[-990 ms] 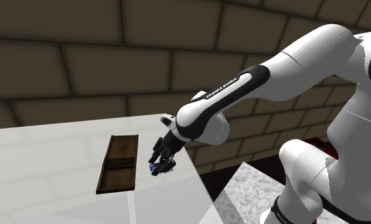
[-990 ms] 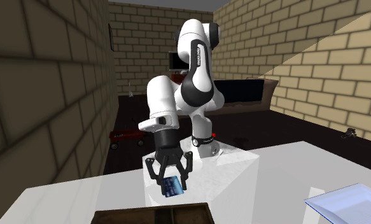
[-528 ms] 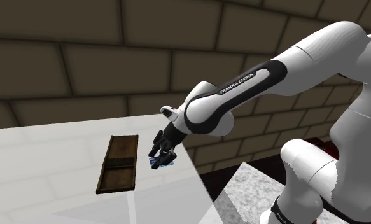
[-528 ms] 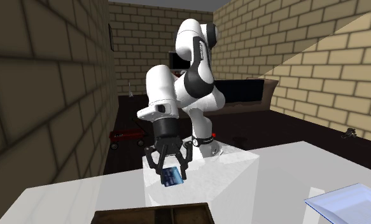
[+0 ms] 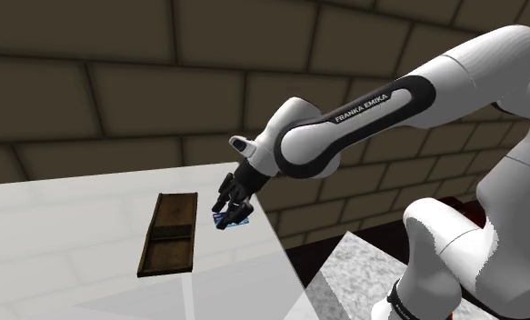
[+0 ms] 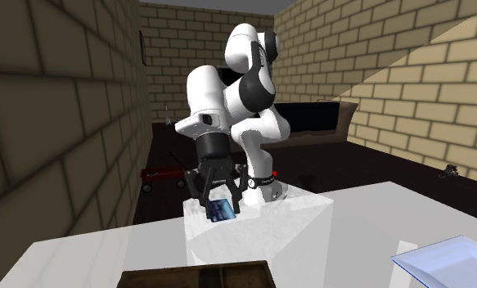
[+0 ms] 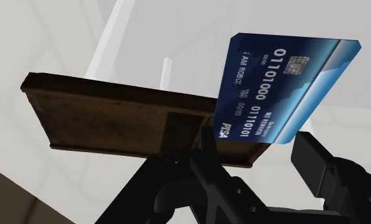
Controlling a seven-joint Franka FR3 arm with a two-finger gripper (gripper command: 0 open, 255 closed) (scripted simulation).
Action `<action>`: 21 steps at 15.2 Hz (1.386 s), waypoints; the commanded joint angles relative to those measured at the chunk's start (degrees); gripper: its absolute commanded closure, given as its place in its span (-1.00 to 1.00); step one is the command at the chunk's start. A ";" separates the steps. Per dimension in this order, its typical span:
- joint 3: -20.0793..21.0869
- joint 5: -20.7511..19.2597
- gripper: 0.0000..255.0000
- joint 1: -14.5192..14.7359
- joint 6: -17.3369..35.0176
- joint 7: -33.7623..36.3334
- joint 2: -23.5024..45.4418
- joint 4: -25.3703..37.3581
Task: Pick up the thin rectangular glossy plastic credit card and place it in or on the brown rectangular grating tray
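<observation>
The black gripper (image 5: 229,215) is closed on a blue credit card (image 7: 282,89), which is clasped between its two fingers (image 7: 314,164). The card hangs in the air, clear of the white table (image 5: 54,236). It is just beside the brown tray (image 5: 169,234), on the shoulder view's right. The tray lies flat on the table.

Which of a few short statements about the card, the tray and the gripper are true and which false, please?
1. The gripper clasps the card. True.
2. The card lies in the tray. False: it is held in the air, off to the tray's side.
3. The tray rests on the white table. True.
4. The card is red. False: it is blue.
</observation>
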 commanded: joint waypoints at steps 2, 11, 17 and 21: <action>1.59 -2.93 1.00 -1.91 -2.22 2.88 -1.57 0.82; -0.01 0.60 1.00 0.82 -7.38 2.75 8.40 14.54; -1.50 8.35 1.00 1.68 -13.19 -0.04 22.72 31.11; -1.06 10.81 1.00 1.02 -13.46 -1.48 25.96 33.64</action>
